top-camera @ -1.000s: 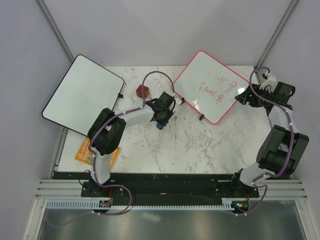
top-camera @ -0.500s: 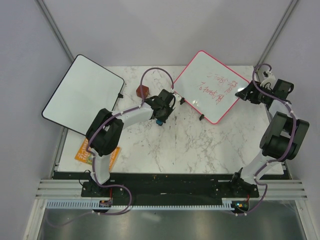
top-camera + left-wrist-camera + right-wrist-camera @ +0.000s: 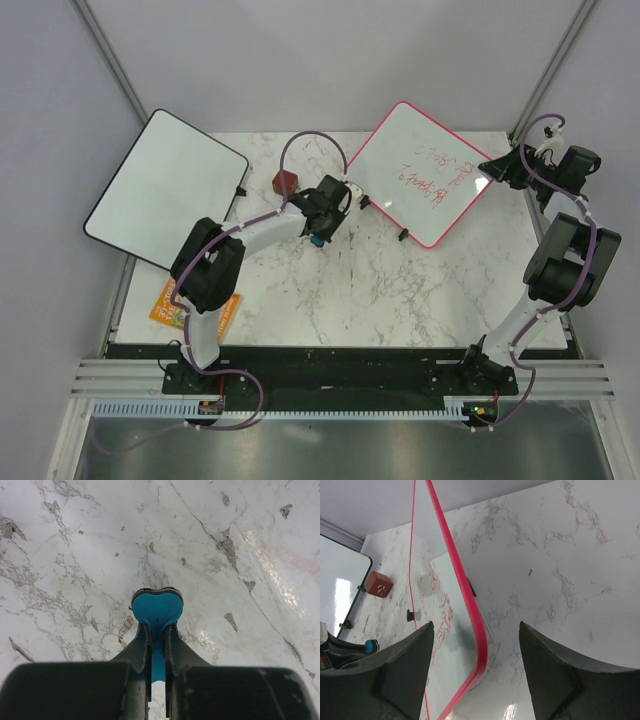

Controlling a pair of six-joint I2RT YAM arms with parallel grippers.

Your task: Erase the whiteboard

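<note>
The whiteboard [image 3: 420, 170], pink-framed with red handwriting, lies skewed at the back right of the marble table. My left gripper [image 3: 320, 238] is just off its left corner, shut on a blue heart-shaped eraser [image 3: 157, 609] whose dark pad is lifted off the marble. My right gripper [image 3: 497, 168] is open at the board's right corner. In the right wrist view its fingers [image 3: 405, 670] stand wide on either side of the board's pink edge [image 3: 470, 611], not touching it. The red writing [image 3: 442, 615] shows to the left of that edge.
A larger black-framed white board [image 3: 165, 190] overhangs the table's back left. A red-brown cube [image 3: 286, 183] sits just left of my left gripper and shows in the right wrist view [image 3: 378, 584]. An orange packet [image 3: 190, 300] lies at the left edge.
My right gripper has moved toward the back of the table along the board's right corner. My left gripper with the eraser has shifted slightly toward the board. The board has not moved.
</note>
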